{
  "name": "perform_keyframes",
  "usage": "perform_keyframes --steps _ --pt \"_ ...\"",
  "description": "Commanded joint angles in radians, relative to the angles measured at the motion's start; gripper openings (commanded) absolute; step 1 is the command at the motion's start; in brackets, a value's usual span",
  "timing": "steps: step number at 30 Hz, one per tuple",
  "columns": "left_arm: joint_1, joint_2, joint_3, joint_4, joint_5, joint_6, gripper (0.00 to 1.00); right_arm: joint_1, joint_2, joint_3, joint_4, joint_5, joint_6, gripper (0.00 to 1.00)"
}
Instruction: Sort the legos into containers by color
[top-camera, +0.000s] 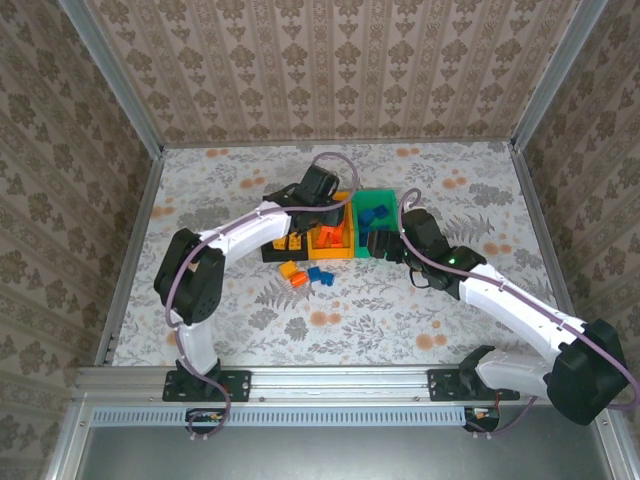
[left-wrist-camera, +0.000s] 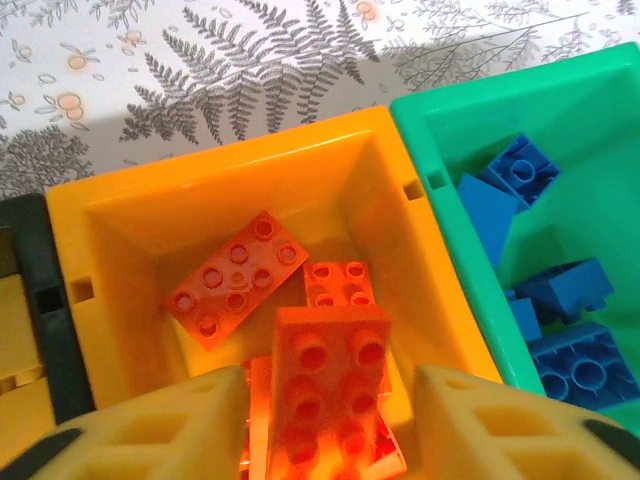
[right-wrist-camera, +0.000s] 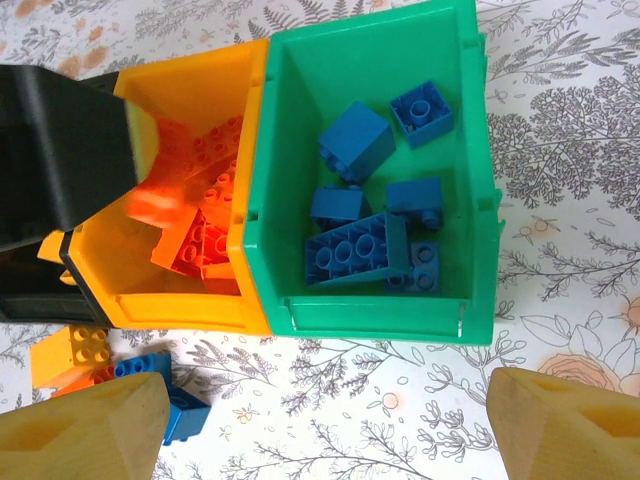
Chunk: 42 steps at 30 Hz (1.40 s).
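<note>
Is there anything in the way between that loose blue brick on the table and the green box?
Nothing visible. The blue brick lies beside a yellow brick; the green bin is open-topped, and the left end effector hangs over the orange bin.

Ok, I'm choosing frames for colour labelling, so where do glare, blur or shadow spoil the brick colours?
Left wrist: the red-orange brick between the left fingers glows oversaturated, its lower studs smeared; those fingers are soft. Right wrist: green bin and blue bricks crisp, right fingers blurred. Top external: even light, loose bricks tiny.
</note>
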Motion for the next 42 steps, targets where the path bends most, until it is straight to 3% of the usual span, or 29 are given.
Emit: perform_keyframes --steps 1,5,10,19,27,35,42 --pt "0.005 0.008 0.052 -0.020 0.019 0.006 0.56 -0.004 0.012 -0.012 0.019 -0.028 -0.002 0.84" --pt "0.004 -0.048 0.025 0.005 0.048 -0.021 0.76 -0.001 0.021 -0.013 0.029 -0.063 -0.012 0.85" --pt "0.001 -0.237 -0.151 0.077 0.085 -0.071 0.99 0.055 0.090 0.001 0.066 -0.155 -0.086 0.85" --pt "-0.041 -0.659 -0.582 0.090 0.003 -0.182 1.00 0.228 0.342 0.085 0.132 -0.184 -0.138 0.82" --pt "-0.041 -0.944 -0.832 -0.003 -0.062 -0.269 1.00 0.243 0.555 0.193 0.169 -0.177 -0.138 0.79" --pt "-0.019 -1.022 -0.892 -0.048 -0.062 -0.298 1.00 0.243 0.677 0.259 0.169 -0.181 -0.159 0.69" --pt "0.001 -1.019 -0.895 -0.049 -0.045 -0.294 1.00 0.246 0.691 0.258 0.165 -0.212 -0.168 0.47"
